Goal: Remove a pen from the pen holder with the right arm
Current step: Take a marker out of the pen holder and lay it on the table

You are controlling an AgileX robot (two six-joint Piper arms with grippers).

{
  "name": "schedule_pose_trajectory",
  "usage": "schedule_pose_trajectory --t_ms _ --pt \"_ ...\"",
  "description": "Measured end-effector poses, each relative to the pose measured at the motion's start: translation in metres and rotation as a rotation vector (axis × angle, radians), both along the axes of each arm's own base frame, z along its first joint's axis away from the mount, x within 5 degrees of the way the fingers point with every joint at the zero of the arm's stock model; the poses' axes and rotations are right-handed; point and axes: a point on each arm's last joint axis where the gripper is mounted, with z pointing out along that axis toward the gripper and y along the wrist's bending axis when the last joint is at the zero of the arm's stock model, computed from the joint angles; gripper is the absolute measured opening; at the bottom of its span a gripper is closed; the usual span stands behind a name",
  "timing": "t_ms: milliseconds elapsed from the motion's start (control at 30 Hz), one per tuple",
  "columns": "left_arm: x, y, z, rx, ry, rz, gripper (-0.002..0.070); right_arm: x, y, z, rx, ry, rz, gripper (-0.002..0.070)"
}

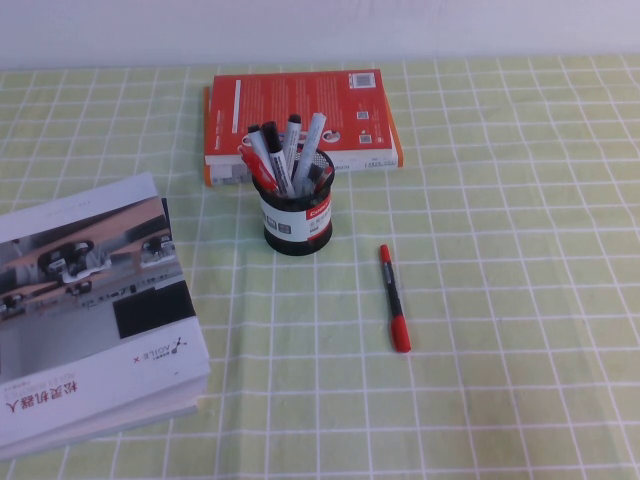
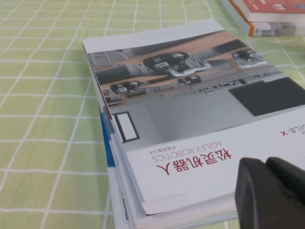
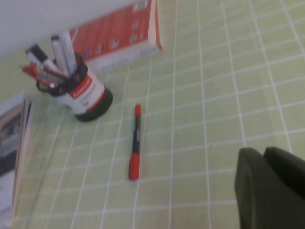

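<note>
A black mesh pen holder (image 1: 296, 220) (image 3: 87, 97) with a red and white label stands mid-table and holds several markers (image 1: 290, 150). One red and black pen (image 1: 394, 297) (image 3: 135, 142) lies flat on the cloth to the holder's right. My right gripper (image 3: 263, 153) is shut and empty, hovering over the cloth well apart from the pen. My left gripper (image 2: 266, 163) is shut, with nothing in it, above the near corner of a stack of brochures (image 2: 190, 119). Neither arm shows in the high view.
A red book (image 1: 300, 122) (image 3: 116, 33) lies flat behind the holder. The brochure stack (image 1: 90, 310) fills the near left. A green checked cloth (image 1: 500, 250) covers the table.
</note>
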Motion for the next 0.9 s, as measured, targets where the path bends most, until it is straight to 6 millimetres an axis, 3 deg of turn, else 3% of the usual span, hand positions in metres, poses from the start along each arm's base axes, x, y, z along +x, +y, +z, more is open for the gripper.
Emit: schedule_pose_trajectory --t_ms 233,400,633,900 --pt "0.000 0.000 0.000 0.000 0.000 0.000 -0.0005 0.061 0.011 0.023 -0.113 0.243 0.185 -0.0012" --pt "0.000 0.000 0.000 0.000 0.000 0.000 -0.0005 0.100 0.023 0.034 -0.161 0.260 0.280 -0.0012" --pt "0.000 0.000 0.000 0.000 0.000 0.000 -0.0005 0.133 0.082 0.040 -0.216 0.137 0.417 -0.0012" --pt "0.000 0.000 0.000 0.000 0.000 0.000 -0.0005 0.154 0.153 0.019 -0.367 -0.043 0.504 -0.0012"
